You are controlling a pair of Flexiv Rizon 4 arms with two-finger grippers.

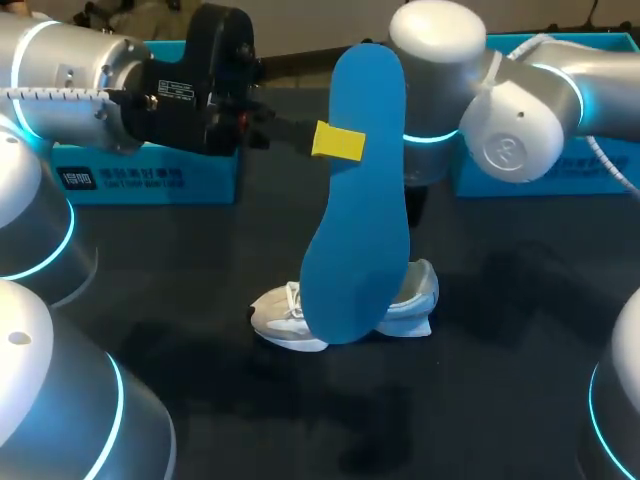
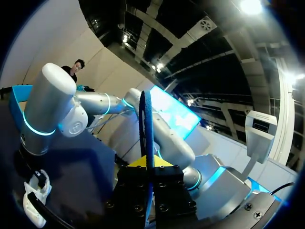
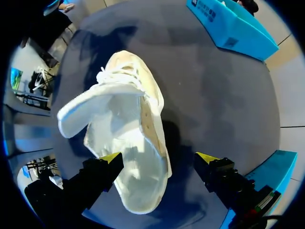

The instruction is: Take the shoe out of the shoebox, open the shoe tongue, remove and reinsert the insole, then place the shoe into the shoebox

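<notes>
Dark matte tabletop (image 1: 520, 320), soft shadows, faint sheen

Insole (image 1: 360, 210) above shoe (image 1: 283, 318) on table (image 1: 500, 390)

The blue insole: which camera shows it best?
The head view: the insole shows its whole flat face, held upright in the left gripper. The left wrist view catches only its thin edge. The right wrist view shows only the shoe, no insole.
</notes>
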